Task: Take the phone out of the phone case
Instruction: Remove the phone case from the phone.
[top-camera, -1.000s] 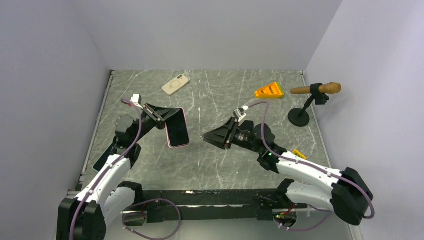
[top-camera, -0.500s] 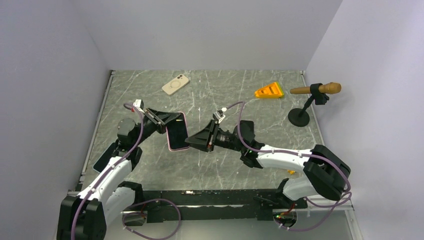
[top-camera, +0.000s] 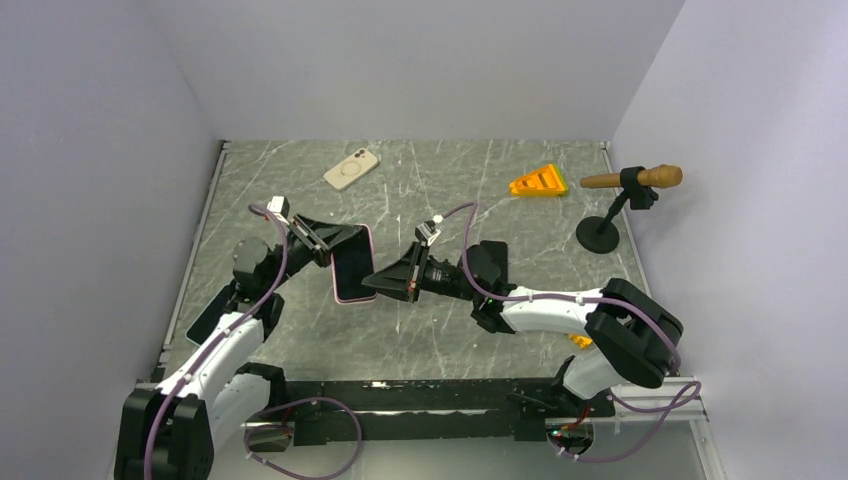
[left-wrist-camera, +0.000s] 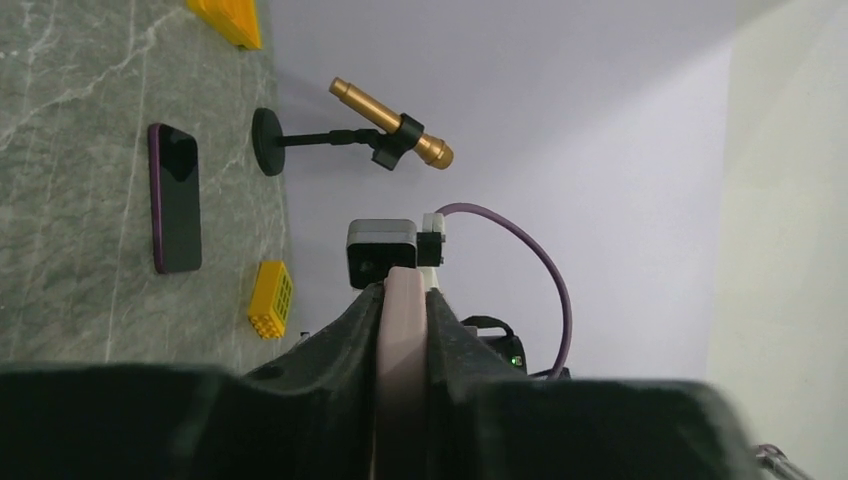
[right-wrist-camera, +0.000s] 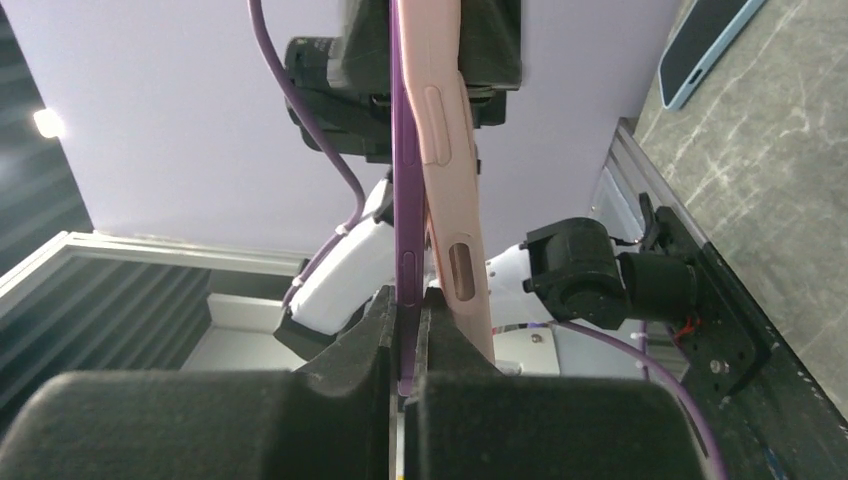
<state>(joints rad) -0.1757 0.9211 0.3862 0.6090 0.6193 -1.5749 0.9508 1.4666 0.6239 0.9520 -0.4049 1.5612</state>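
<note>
The right tool (right-wrist-camera: 405, 305) is pinched shut on the purple phone's (right-wrist-camera: 404, 180) edge. The left tool (left-wrist-camera: 402, 300) clamps the pink phone case (right-wrist-camera: 447, 170). Both are held above the desk (top-camera: 440, 200), left of centre.

Top overhead; wrist cams near phone (top-camera: 353, 268)

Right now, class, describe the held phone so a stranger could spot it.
Find the grey marble table and look above its middle. The pink-cased phone hangs there, pinched by the left gripper and right gripper; the cream phone lies flat farther back.
</note>
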